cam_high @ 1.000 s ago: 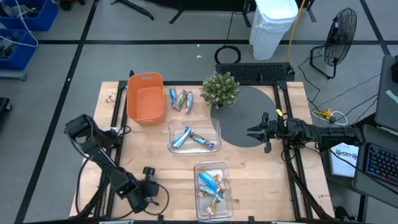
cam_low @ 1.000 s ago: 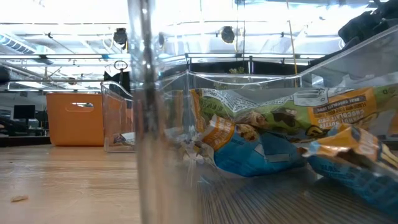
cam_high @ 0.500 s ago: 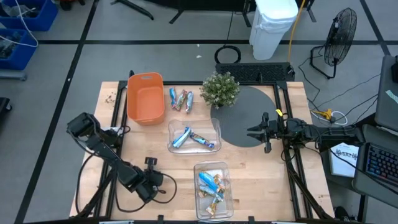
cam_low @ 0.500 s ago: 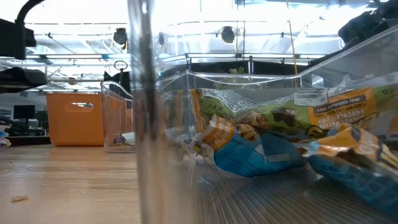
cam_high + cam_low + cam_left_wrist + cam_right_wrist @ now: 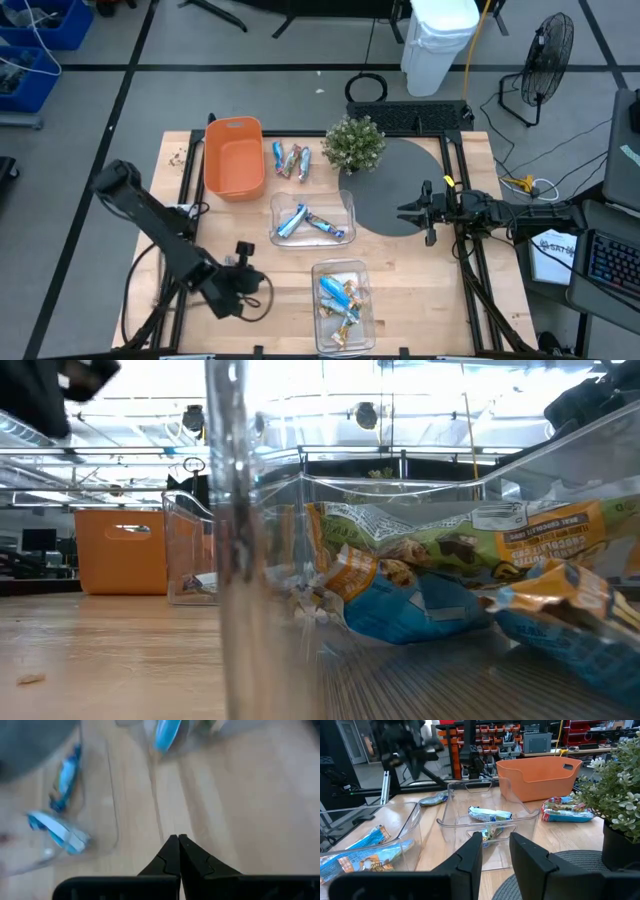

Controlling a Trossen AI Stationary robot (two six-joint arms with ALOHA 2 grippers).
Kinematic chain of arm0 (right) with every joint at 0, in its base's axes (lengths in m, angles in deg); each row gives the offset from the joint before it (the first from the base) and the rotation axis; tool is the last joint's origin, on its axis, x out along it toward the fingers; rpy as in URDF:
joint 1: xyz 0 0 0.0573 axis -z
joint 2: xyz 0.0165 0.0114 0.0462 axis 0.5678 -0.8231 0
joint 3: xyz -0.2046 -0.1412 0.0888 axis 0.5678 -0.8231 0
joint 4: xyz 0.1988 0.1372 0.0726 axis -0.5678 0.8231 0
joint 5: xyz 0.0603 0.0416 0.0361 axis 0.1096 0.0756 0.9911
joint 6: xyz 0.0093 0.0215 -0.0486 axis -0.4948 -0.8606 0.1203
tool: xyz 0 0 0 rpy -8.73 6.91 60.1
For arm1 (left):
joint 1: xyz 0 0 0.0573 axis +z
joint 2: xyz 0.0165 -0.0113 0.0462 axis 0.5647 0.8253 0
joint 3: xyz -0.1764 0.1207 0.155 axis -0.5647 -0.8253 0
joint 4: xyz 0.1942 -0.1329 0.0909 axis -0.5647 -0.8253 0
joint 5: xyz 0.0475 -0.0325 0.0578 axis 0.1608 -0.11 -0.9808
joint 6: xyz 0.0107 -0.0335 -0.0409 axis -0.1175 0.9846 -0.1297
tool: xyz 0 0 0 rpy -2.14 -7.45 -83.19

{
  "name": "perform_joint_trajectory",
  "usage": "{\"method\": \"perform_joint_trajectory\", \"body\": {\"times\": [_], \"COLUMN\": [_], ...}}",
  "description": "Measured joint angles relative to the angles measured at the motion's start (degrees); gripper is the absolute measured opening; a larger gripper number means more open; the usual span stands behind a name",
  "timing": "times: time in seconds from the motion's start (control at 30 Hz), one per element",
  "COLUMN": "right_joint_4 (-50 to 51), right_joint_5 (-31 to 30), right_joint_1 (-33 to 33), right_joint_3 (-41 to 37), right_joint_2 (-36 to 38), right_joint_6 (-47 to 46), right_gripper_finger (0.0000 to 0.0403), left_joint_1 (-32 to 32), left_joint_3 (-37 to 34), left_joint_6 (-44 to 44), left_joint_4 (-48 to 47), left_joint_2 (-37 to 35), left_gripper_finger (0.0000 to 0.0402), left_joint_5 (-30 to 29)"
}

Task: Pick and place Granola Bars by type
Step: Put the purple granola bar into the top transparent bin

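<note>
**Sorting station: both arms clear of the bars**

The work surface is a light wooden table (image 5: 420, 290) on a grey floor marked with dark lines; the low view shows ceiling lights and shelving beyond it.

1. Granola bars (image 5: 289, 160): one loose group lies on the bare wood between the orange bin (image 5: 234, 157) and the plant (image 5: 354, 144), toward 12 o'clock on the table in the high view. No gripper touches it.
2. Middle clear bin (image 5: 311, 220): sits at the table centre and holds blue-and-silver bars (image 5: 292, 222). The right wrist view shows one of them lying flat inside it (image 5: 490, 813).
3. Near clear bin (image 5: 343, 305): sits at 6 o'clock, just below the middle bin, and holds a mixed pile of blue, gold and green wrappers (image 5: 450, 580). It fills most of the low view.
4. Dark round mat (image 5: 400, 185): lies at 3 o'clock of the middle bin, with the plant touching its 11 o'clock edge.
5. Left gripper (image 5: 243, 285): positioned over the wood at 8 o'clock, beside the near clear bin. Its fingers (image 5: 170, 854) are pressed together with nothing between them.
6. Right gripper (image 5: 412, 212): positioned over the mat's 3 o'clock edge, pointing at the middle bin. Its fingers (image 5: 471, 855) stand apart, holding nothing.

A fan (image 5: 545, 55) and a white container (image 5: 440, 35) stand on the floor beyond the table at 1 o'clock.
</note>
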Motion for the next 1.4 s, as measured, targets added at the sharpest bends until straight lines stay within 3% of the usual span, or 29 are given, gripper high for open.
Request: {"method": "perform_joint_trajectory", "body": {"times": [0.1,0.2,0.3,0.4,0.6,0.7,1.03,1.4], "right_joint_4": [-0.02,-0.02,-0.02,-0.02,-0.02,0.0,-0.01,-0.02], "right_joint_5": [0.0,0.0,0.0,0.0,0.0,0.0,0.0,0.0], "right_joint_1": [-0.02,-0.01,0.0,0.0,0.0,-0.02,0.0,0.0], "right_joint_3": [0.0,0.01,0.02,0.02,0.0,0.02,0.02,0.0], "right_joint_2": [0.0,0.0,0.0,0.0,0.0,0.0,0.0,0.0], "right_joint_6": [0.02,0.02,0.02,0.01,0.02,0.02,0.0,0.02], "right_gripper_finger": [0.0089,0.0089,0.0089,0.0089,0.0089,0.0089,0.0089,0.0089], "left_joint_1": [-1.44,-2.87,-4.16,-4.42,-3.33,-2.44,1.72,1.79], "left_joint_3": [0.18,0.22,0.22,0.22,0.21,0.07,-2.61,-9.71], "left_joint_6": [-2.03,-4.59,-1.29,10.78,45.05,56.96,65.15,88.41], "left_joint_4": [-1.24,-1.1,-1.43,-4.44,-18.82,-24.79,-24.46,-24.02], "left_joint_2": [-3.87,-6.25,-6.03,-5.31,-5.2,-5.22,-5.22,-5.24], "left_gripper_finger": [0.0001,0.0001,0.0008,0.003,0.0071,0.0083,0.0088,0.0088], "left_joint_5": [1.49,9.02,16.31,18.15,18.63,18.45,18.62,23.94]}}
